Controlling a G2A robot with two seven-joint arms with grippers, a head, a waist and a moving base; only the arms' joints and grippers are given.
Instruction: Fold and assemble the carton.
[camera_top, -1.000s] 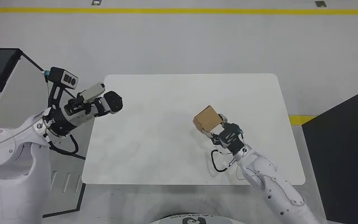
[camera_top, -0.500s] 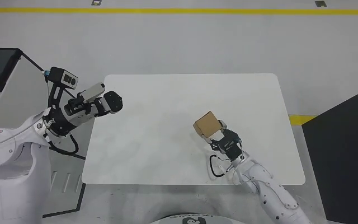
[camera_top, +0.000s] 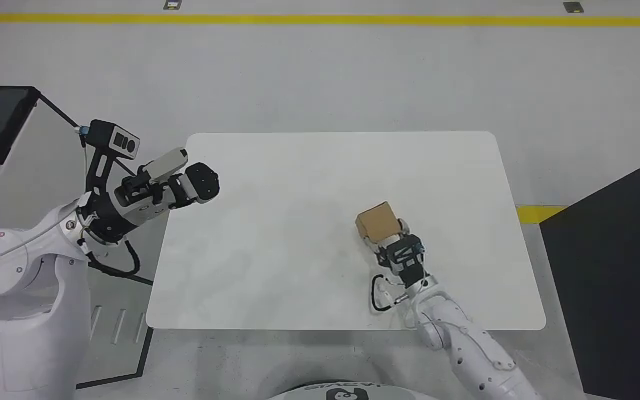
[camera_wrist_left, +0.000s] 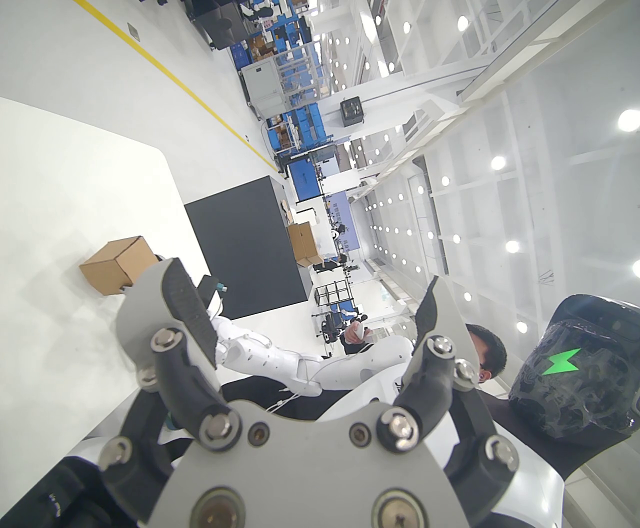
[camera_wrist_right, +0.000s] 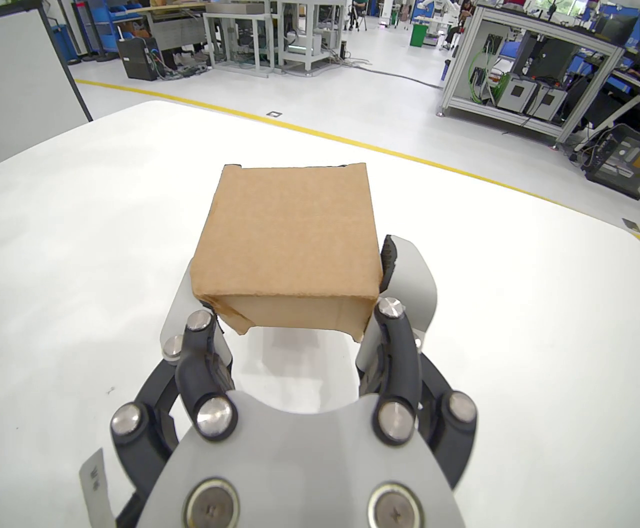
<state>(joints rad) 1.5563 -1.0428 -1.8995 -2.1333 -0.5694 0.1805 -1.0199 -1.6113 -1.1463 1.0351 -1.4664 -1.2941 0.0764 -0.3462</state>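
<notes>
Tabletop (camera_top: 300, 200), near right area: carton (camera_wrist_right: 290, 240) formed into closed box, clamped in right gripper (camera_wrist_right: 287, 280); left gripper (camera_top: 207, 184) spread apart at left edge; probably set-down step; next, release squarely, avoid tipping.

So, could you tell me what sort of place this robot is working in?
Probably a factory or robotics workshop: a painted yellow floor line, grey metal-framed equipment racks and stacked blue plastic storage crates.
</notes>
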